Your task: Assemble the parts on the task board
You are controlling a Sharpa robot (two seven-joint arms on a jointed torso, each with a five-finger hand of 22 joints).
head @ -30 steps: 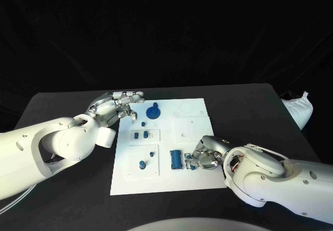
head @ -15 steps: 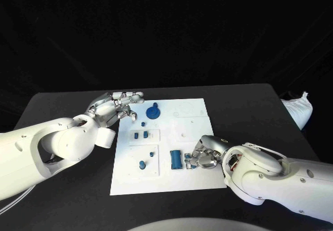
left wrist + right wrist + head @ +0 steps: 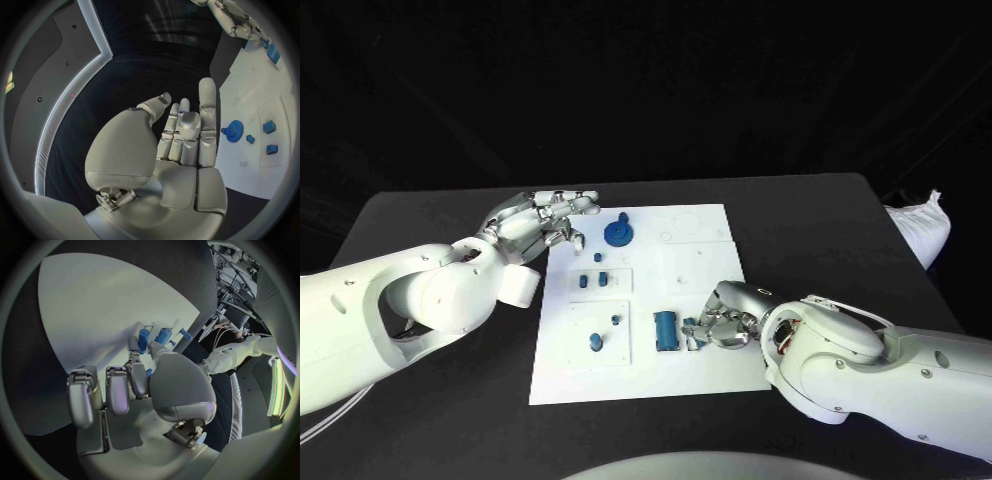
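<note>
The white task board [image 3: 697, 375] lies mid-table. On it are a blue gear [image 3: 619, 233], small blue blocks [image 3: 586, 282] and a blue cylinder-like part [image 3: 666, 330]. My right hand [image 3: 721, 325] is down on the board's near right area, fingers curled, pinching a small blue part [image 3: 691, 337] beside the cylinder-like part. In the right wrist view a bit of blue [image 3: 150, 372] shows between thumb and finger. My left hand [image 3: 542, 218] hovers at the board's far left corner, fingers spread, holding nothing. The left wrist view shows the gear [image 3: 235, 131] to the right of the fingers.
A white bag [image 3: 923, 225] lies at the table's right edge. Two more small blue parts [image 3: 596, 342] sit on the board's near left panel. Bare black table [image 3: 430, 220] surrounds the board.
The right arm has shifted slightly while its hand stays by the blue cylinder-like part. The left hand has not moved.
</note>
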